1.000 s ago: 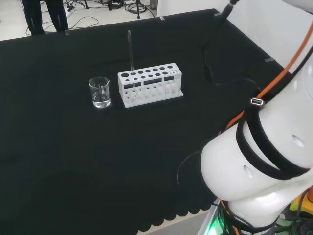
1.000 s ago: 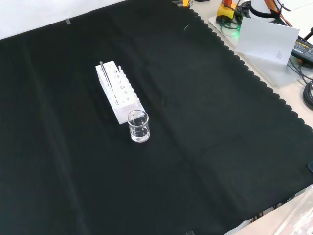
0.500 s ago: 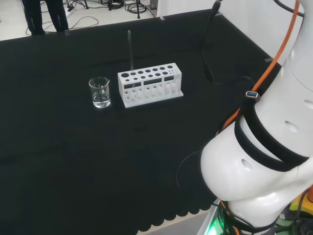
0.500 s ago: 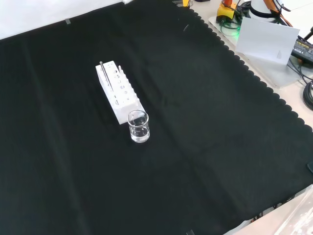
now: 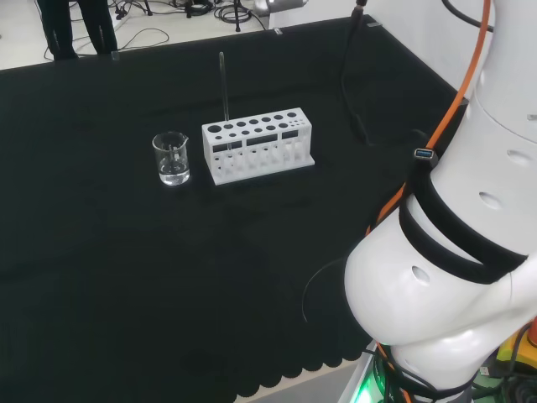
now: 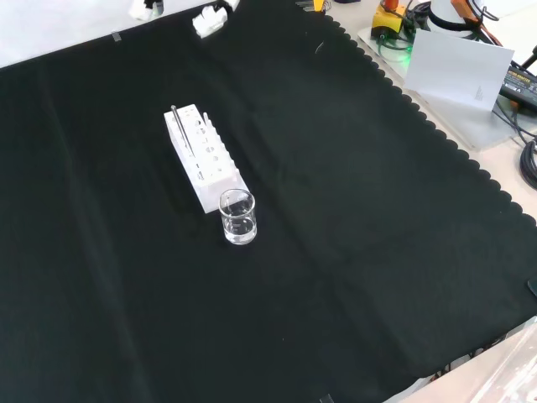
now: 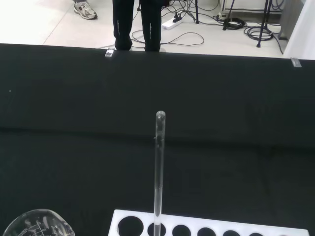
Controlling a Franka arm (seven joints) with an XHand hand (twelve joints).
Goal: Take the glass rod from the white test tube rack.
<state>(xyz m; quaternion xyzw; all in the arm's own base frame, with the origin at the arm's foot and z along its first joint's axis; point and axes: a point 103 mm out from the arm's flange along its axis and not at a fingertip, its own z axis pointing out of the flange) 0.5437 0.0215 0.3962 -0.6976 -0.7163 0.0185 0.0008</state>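
Note:
A white test tube rack [image 5: 256,144] stands on the black cloth, and the glass rod [image 5: 223,88] rises upright from a hole at its left end in the head view. The front view has the rack [image 6: 204,159] at centre left with the rod's top over its far end. White parts of the hand [image 6: 210,18] poke in at the front view's top edge, well away from the rack. In the wrist view the rod [image 7: 159,167] stands straight ahead above the rack's [image 7: 206,231] row of holes. Nothing touches the rod.
A small glass beaker [image 5: 171,158] stands just left of the rack in the head view, nearer than it in the front view [image 6: 237,217]. A black cable [image 5: 357,126] hangs over the cloth at the head view's right. Open cloth lies around the rack.
White parts of the hand have come into the front view's top edge. The arm's links have shifted in the head view. Rod, rack and beaker have not moved.

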